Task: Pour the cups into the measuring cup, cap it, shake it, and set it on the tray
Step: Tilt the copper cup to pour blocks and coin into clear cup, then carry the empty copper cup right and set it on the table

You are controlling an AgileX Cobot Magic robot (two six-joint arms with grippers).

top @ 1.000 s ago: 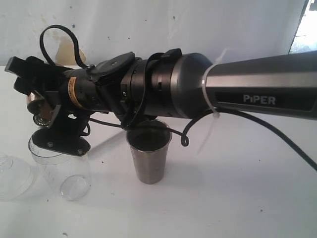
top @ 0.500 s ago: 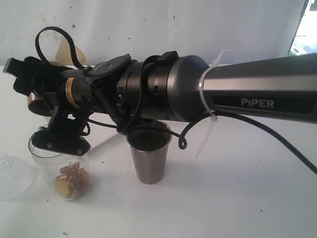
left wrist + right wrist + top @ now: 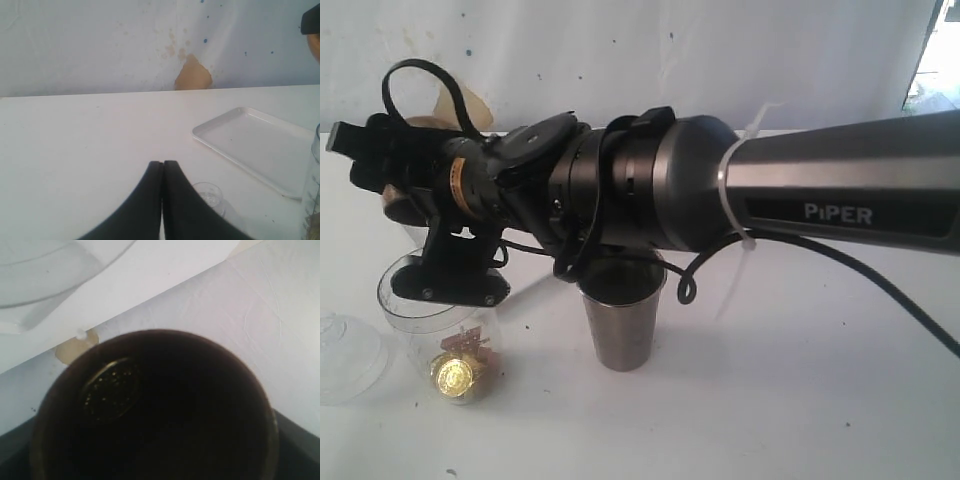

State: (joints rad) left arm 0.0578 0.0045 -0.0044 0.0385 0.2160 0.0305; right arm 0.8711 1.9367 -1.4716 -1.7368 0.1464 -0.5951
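Wooden cup (image 3: 165, 405) first: the right gripper (image 3: 382, 170) holds it, reaching across to the left side of the desk (image 3: 800, 400). Its jaws stand wide around the cup's rounded body. The cup hangs tipped over the open rim of the measuring cup (image 3: 440, 330), so the step in hand looks like the first pour.

The measuring cup stands upright on the desk, mouth up and long axis vertical. A gold, coin-like disc and a few small brownish bits lie at its bottom.

In the exterior view the gripper hides most of the wooden cup. Its long axis seems well off upright, with the mouth turned down toward the measuring cup. The right wrist view looks straight into that mouth. The inside is dark, and one round speckled patch shows there; I cannot tell whether that is a piece left inside or the cup's own floor.

The steel tumbler (image 3: 622, 325) stands upright near the middle of the desk, under the right arm, mouth up. Its contents cannot be made out.

The left gripper (image 3: 162, 170) has its jaws pressed together on nothing, hanging over bare desk. The white tray (image 3: 260, 150) lies flat beyond it. A clear domed piece (image 3: 348, 358), perhaps the cap, rests just beside the measuring cup.

Next, I judge, the wooden cup needs checking for leftovers, then righting and setting down clear of the rim. After that the tumbler has to be grasped round its tapered side and tipped over the same opening.
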